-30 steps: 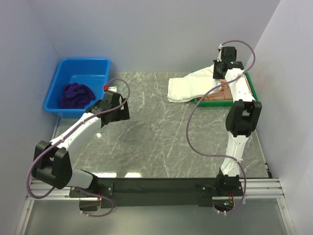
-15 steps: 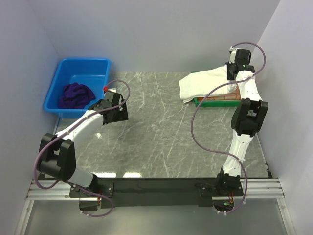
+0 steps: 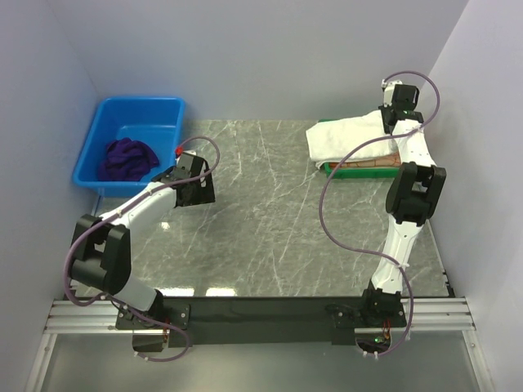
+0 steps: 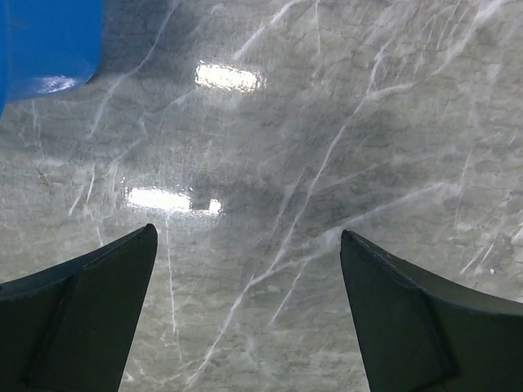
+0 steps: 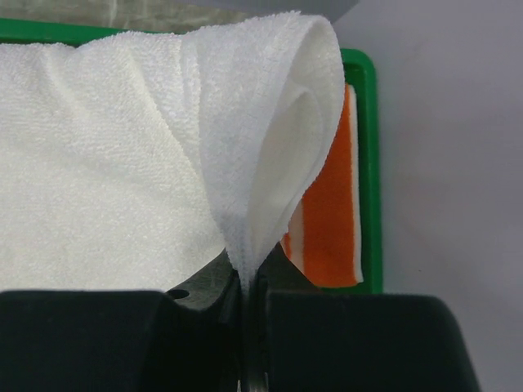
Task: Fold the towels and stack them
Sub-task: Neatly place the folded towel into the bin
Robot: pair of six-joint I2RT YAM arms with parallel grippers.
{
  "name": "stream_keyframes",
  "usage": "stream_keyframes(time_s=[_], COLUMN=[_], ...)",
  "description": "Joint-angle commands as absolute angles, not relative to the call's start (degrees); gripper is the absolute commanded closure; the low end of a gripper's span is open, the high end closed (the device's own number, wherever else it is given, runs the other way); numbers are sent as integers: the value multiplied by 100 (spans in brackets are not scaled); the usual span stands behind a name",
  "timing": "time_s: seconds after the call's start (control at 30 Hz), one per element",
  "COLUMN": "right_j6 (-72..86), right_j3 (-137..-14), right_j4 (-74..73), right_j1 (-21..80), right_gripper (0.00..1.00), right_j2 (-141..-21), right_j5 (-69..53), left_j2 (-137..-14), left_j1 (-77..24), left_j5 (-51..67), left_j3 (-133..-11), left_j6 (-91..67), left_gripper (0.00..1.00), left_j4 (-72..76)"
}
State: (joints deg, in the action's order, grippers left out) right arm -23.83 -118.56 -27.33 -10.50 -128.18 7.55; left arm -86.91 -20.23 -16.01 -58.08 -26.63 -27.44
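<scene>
The white towel (image 3: 347, 135) lies folded at the back right, draped over the left end of the green tray (image 3: 330, 171). My right gripper (image 3: 387, 121) is shut on its right edge and holds it lifted. In the right wrist view the pinched fold of the white towel (image 5: 270, 147) rises from the right gripper (image 5: 248, 273), with the orange towel (image 5: 331, 212) lying flat in the green tray (image 5: 369, 122) beneath. The orange towel (image 3: 372, 162) shows partly under the white one. The purple towel (image 3: 127, 158) sits crumpled in the blue bin (image 3: 96, 135). My left gripper (image 3: 200, 189) hangs open over bare table, as the left gripper (image 4: 248, 237) shows.
The blue bin stands at the back left, and its corner (image 4: 49, 41) shows in the left wrist view. Grey walls close in the left, back and right sides. The right arm's purple cable (image 3: 327, 204) loops over the marble table (image 3: 270, 220).
My right gripper has carried the white towel's edge rightward, drawing the towel over the tray. The left arm's elbow has shifted right; its gripper has barely moved.
</scene>
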Motion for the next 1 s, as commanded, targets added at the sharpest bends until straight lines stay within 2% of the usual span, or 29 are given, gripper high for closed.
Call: stream_keyframes(time_s=[0.0,0.97], right_j6=[-2707,-3103], right_j3=[-11953,-11558], right_j4=[-2206,-1468], right_j1=[-1143,-1116], right_gripper=[100,100], right_j2=[-12762,-12964], right_j5=[1134,1994], left_j2=[-8728,-8807], left_j1=[-2013,-2013], left_j5=[-1714,-1600], left_j3=[-5792,-5783], left_j6=[-2646,-2646], left_gripper=[1,0], left_j4=[-2628,-2602])
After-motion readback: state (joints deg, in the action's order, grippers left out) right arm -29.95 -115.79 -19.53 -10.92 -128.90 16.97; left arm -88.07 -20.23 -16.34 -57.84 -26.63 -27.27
